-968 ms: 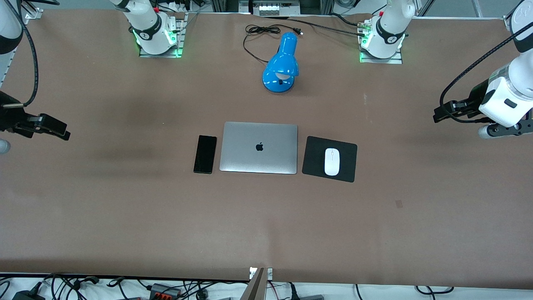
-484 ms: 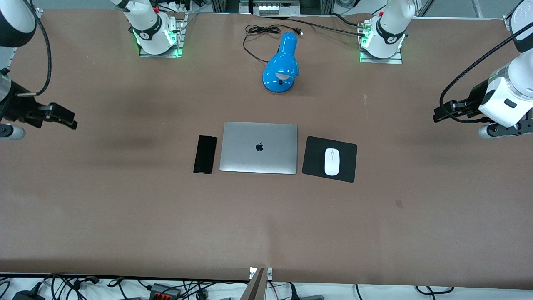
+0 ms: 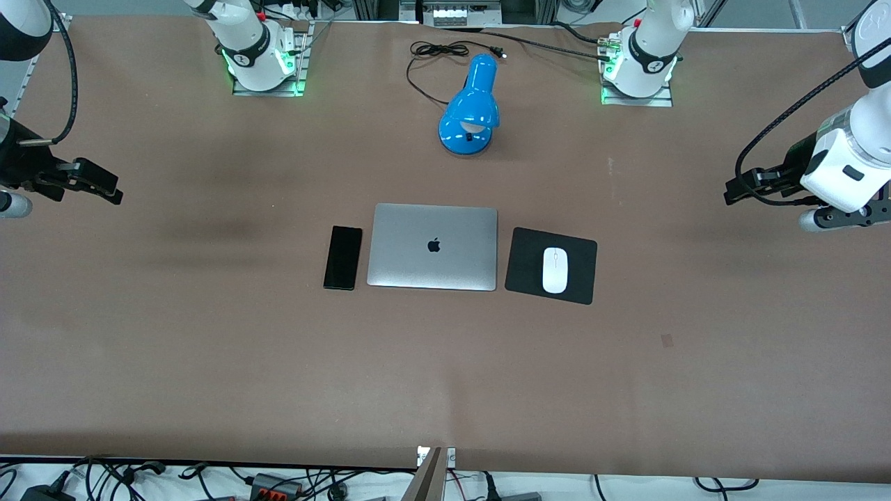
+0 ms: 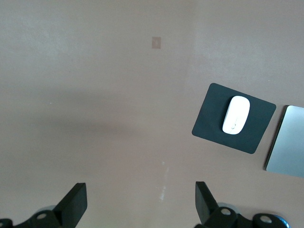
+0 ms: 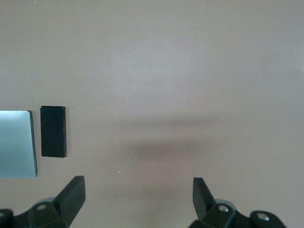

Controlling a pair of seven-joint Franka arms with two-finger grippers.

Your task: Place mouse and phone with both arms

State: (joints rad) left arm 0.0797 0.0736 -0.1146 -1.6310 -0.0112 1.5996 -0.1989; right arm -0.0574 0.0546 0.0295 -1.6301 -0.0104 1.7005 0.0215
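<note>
Brown table (image 3: 209, 348), closed silver laptop (image 3: 433, 246) mid-table. Phone (image 3: 342, 257) flat just beside laptop, toward right arm's end. White mouse (image 3: 555, 269) on black pad (image 3: 529, 268), just beside laptop toward left arm's end. Blue lamp (image 3: 471, 108) farther from front camera than laptop, black cord (image 3: 424, 69) by it. Left gripper (image 4: 140, 204) up over bare table at left arm's end, fingers apart, holding nothing. Right gripper (image 5: 137, 199) over bare table at right arm's end, fingers apart, holding nothing. Both well apart from phone and mouse.
</note>
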